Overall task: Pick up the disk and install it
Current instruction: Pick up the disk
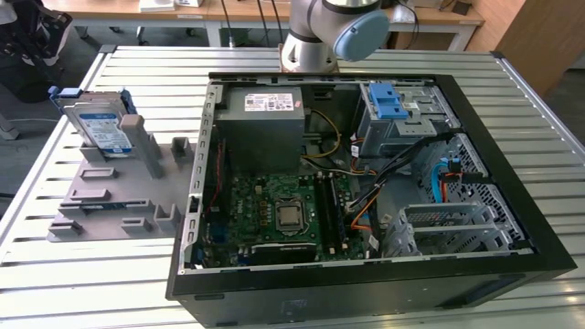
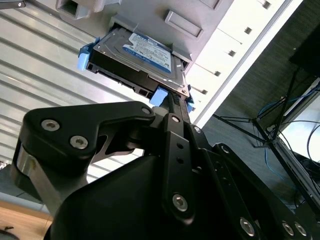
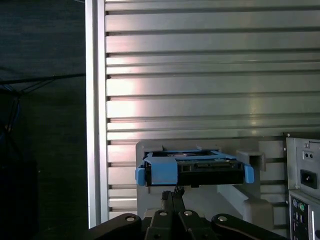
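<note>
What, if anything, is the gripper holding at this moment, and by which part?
Nothing, it seems: the disk stands in its grey holder, and the gripper is close to its blue frame without gripping it.

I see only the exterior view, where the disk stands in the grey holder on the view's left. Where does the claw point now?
Observer: In both wrist views the claw points at the disk.
Operator: Which side of the disk faces it?
Observer: In the first wrist view, the dark edge with the connector, between two blue tabs.
Operator: What lies beyond the disk there?
Observer: The ribbed table, and the computer's back panel with a power socket.
</note>
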`<move>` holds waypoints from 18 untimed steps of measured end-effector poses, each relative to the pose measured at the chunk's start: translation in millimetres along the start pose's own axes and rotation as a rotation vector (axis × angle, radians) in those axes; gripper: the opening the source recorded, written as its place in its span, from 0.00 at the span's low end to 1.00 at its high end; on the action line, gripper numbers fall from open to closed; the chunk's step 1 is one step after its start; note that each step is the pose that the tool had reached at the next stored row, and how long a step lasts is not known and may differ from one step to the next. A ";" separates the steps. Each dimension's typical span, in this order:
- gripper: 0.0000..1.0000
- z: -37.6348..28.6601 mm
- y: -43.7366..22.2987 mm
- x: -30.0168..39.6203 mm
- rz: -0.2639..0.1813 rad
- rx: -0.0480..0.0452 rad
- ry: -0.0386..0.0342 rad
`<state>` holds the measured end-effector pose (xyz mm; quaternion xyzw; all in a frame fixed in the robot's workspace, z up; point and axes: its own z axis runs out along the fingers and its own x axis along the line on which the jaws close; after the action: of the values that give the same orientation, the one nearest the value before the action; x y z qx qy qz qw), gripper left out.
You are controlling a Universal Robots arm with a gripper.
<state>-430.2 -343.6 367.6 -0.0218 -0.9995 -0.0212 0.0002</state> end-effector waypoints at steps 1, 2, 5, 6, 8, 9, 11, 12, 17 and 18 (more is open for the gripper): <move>0.11 0.0 0.0 0.0 0.000 0.0000 0.0000; 0.11 0.0 0.0 0.0 0.000 0.0000 0.0000; 0.11 0.0 0.0 0.0 -0.003 0.0000 0.0001; 0.11 0.0 0.0 0.0 -0.006 0.0000 0.0002; 0.11 0.0 0.0 0.0 -0.012 0.0000 0.0005; 0.11 0.0 0.0 0.0 -0.019 0.0000 0.0008; 0.11 0.0 0.0 0.0 -0.025 0.0000 0.0011; 0.11 0.0 0.0 0.0 -0.029 0.0000 0.0012; 0.11 0.0 0.0 0.0 -0.050 0.0001 0.0022; 0.11 0.0 0.0 0.0 -0.050 0.0001 0.0021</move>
<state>-430.2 -343.6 367.6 0.0034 -0.9998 -0.0212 0.0008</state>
